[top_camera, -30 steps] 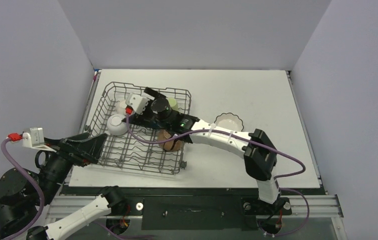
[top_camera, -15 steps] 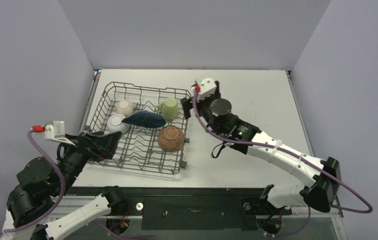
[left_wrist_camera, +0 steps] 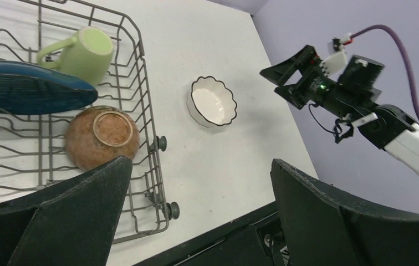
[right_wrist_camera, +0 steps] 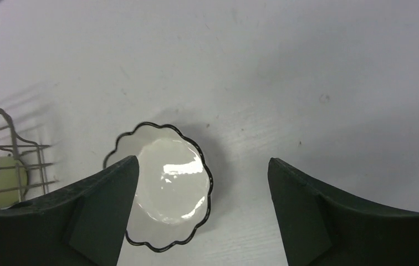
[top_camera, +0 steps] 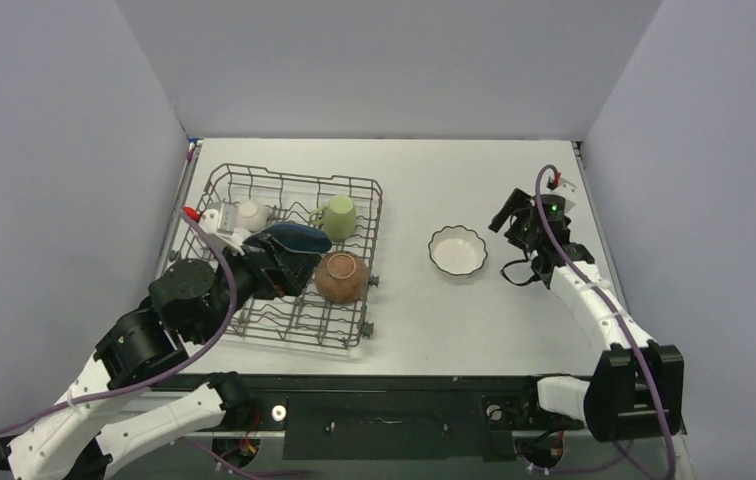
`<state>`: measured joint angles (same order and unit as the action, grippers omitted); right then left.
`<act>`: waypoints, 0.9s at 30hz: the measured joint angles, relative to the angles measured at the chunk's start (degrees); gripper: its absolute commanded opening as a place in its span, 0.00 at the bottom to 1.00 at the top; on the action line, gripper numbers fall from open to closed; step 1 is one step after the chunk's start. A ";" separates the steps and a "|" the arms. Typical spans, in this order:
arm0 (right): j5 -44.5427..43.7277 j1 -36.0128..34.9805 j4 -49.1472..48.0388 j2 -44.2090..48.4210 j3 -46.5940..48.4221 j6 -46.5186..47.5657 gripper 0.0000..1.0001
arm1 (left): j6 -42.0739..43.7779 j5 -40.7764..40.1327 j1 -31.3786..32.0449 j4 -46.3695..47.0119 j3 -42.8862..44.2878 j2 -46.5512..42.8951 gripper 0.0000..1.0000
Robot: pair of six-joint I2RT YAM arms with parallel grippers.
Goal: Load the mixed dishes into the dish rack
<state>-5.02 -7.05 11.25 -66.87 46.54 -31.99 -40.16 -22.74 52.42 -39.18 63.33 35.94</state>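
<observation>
Outstanding item: the white scalloped bowl (top_camera: pixel 457 250) stands upright, mouth up, on the bare table (top_camera: pixel 474 170). It is to the right of the dish rack (top_camera: pixel 299 176) and apart from it. Four pieces are visible in the rack: the green mug (top_camera: pixel 337 215), the dark blue dish (top_camera: pixel 289 240) lying across the tines, the brown bowl (top_camera: pixel 342 277) turned mouth-down near the right wall, and a small white bowl (top_camera: pixel 251 213) at the far left. Anything else there is hidden under the left arm and cannot be confirmed. The right fingers (right_wrist_camera: pixel 102 199) are spread wide with nothing between them, held off the table to the right of the scalloped bowl. In the wrist view the bowl sits ahead of them and only partly inside their span, offset toward the finger on the rack side. The left fingers (left_wrist_camera: pixel 74 210) are likewise spread wide and empty, over the near part of the rack, with the rack wall and the brown bowl between them and the scalloped bowl. Finding: the right arm is the nearer and has the unobstructed approach. The bowl is round, so it has no long axis to align with. In my judgement the pick depends on shifting slightly toward the rack to centre on the rim, then descending.
</observation>
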 measured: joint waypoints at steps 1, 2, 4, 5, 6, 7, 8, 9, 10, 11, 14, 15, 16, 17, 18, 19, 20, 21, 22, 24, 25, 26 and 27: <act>2.01 1.55 0.52 -2.05 0.13 -1.27 0.77 | -0.31 0.74 0.00 0.52 0.00 1.05 0.96; 3.91 2.80 1.64 -4.63 0.63 -2.23 0.76 | -0.74 1.42 0.00 1.11 -0.02 2.10 0.96; 7.02 3.76 2.93 -9.64 1.73 -3.52 0.76 | -1.49 2.71 0.00 2.19 -0.04 3.96 0.96; 8.41 3.85 3.34 -12.15 2.14 -4.00 0.76 | -1.86 3.30 0.00 2.62 -0.04 4.76 0.96; 9.40 3.63 3.76 -14.03 2.32 -4.46 0.76 | -2.29 3.80 0.00 2.97 -0.04 5.49 0.96; 10.14 3.28 4.20 -15.63 2.32 -4.79 0.76 | -2.62 4.20 0.00 3.17 -0.04 5.97 0.96; 10.49 2.82 4.76 -16.65 2.34 -5.09 0.75 | -2.97 4.72 0.00 3.39 -0.04 6.56 0.96; 10.54 2.29 5.22 -17.44 2.34 -5.31 0.73 | -3.28 5.20 0.00 3.50 -0.04 7.04 0.96; 10.54 1.79 5.57 -17.99 2.34 -5.49 0.70 | -3.69 5.55 0.00 3.52 -0.04 7.54 0.96; 10.54 1.42 5.64 -18.29 2.36 -5.68 0.70 | -4.24 5.75 0.00 3.52 -0.07 7.93 0.96; 10.36 0.15 5.70 -19.41 2.99 -6.25 0.65 | -5.84 6.05 -0.11 3.67 -0.35 8.35 0.96; 10.19 -0.31 5.55 -19.76 3.17 -6.25 0.63 | -6.36 6.08 -0.22 3.82 -0.63 8.20 0.96; 9.70 -0.90 5.42 -20.06 3.21 -6.25 0.59 | -6.93 6.10 -0.37 3.98 -0.96 7.96 0.96; 9.22 -1.46 5.46 -20.17 3.21 -6.25 0.56 | -7.45 6.10 -0.52 4.07 -1.36 7.67 0.96; 8.48 -1.99 5.51 -20.17 3.21 -6.21 0.55 | -7.76 6.10 -0.68 4.15 -1.68 7.39 0.96; 7.30 -2.64 5.35 -20.15 3.21 -6.10 0.53 | -8.11 6.08 -0.81 4.24 -1.97 7.10 0.96; 6.16 -3.34 5.14 -20.15 3.21 -6.01 0.53 | -8.44 6.10 -0.87 4.28 -2.14 6.86 0.96; 5.25 -3.93 5.09 -20.15 3.21 -5.90 0.51 | -8.74 6.10 -0.94 4.42 -2.34 6.62 0.96; 4.00 -4.68 5.11 -20.15 3.21 -5.77 0.50 | -8.85 6.10 -1.03 4.46 -2.45 6.38 0.96; 1.84 -5.86 5.11 -20.15 3.21 -5.25 0.49 | -9.05 6.10 -1.05 4.66 -2.62 6.03 0.96; 0.94 -6.25 5.16 -20.15 3.21 -5.01 0.48 | -9.11 6.10 -1.09 4.72 -2.69 5.86 0.96; 0.35 -6.67 5.16 -20.17 3.21 -4.85 0.48 | -9.16 6.10 -1.11 4.79 -2.73 5.70 0.96; -0.28 -6.95 5.16 -20.20 3.21 -4.74 0.48 | -9.18 6.10 -1.14 4.81 -2.84 5.57 0.96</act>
<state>-5.30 -14.00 16.40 -87.07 49.76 -36.73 -49.34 -16.64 51.29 -34.37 60.49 41.52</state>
